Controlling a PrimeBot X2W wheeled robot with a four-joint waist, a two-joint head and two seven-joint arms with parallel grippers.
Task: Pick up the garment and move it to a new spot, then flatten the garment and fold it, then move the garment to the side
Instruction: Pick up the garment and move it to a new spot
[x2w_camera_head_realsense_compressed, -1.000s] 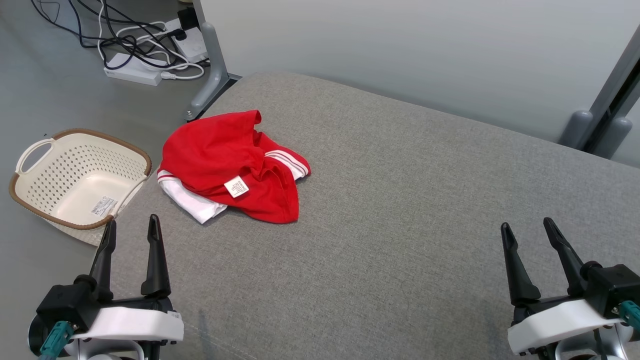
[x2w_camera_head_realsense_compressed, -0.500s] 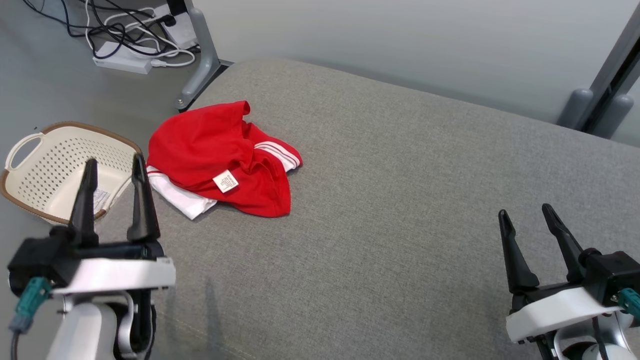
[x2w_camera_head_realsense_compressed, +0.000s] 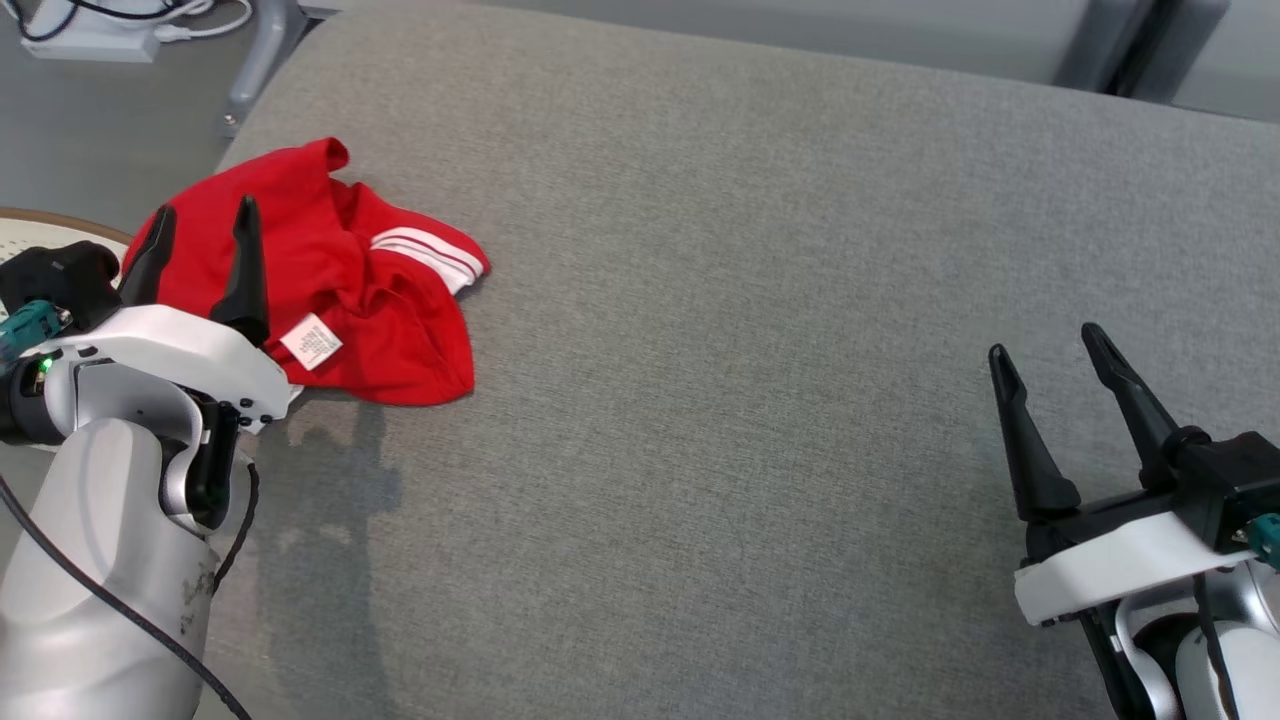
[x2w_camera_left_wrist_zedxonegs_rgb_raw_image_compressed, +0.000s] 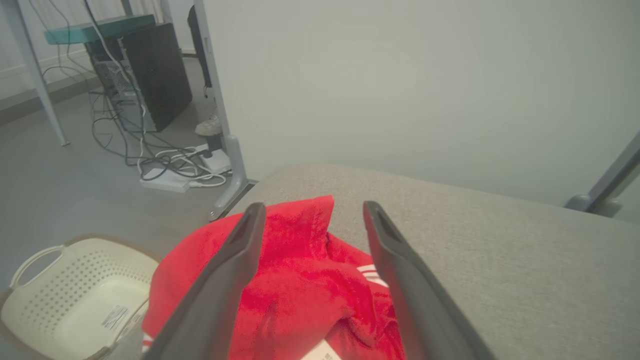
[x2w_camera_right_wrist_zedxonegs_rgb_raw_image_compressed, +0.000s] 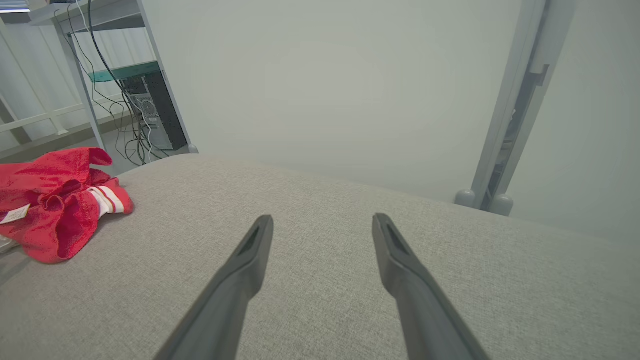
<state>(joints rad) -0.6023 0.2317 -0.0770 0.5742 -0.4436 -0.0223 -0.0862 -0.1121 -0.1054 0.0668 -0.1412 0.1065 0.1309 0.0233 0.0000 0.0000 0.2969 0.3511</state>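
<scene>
The left gripper (x2w_camera_head_realsense_compressed: 205, 207) has travelled forward from the near-left edge of the grey upholstered cushion (x2w_camera_head_realsense_compressed: 750, 350), and its two dark fingers now stand over the near-left part of the red garment (x2w_camera_head_realsense_compressed: 400, 330); the head camera has also tipped down since the earlier frame. The garment, a crumpled red top with white striped trim and a white care label (x2w_camera_head_realsense_compressed: 311, 342), lies at the cushion's far-left corner. The left gripper's fingers are spread wide with nothing clasped. In the left wrist view the red cloth sits between and below them; whether they touch it cannot be told. A cream perforated basket (x2w_camera_left_wrist_zedxonegs_rgb_raw_image_compressed: 50, 280) stands on the floor to the garment's left. The right gripper (x2w_camera_head_realsense_compressed: 1043, 340) hangs over bare cushion at the near right, well apart from the garment, fingers equally wide and empty.
</scene>
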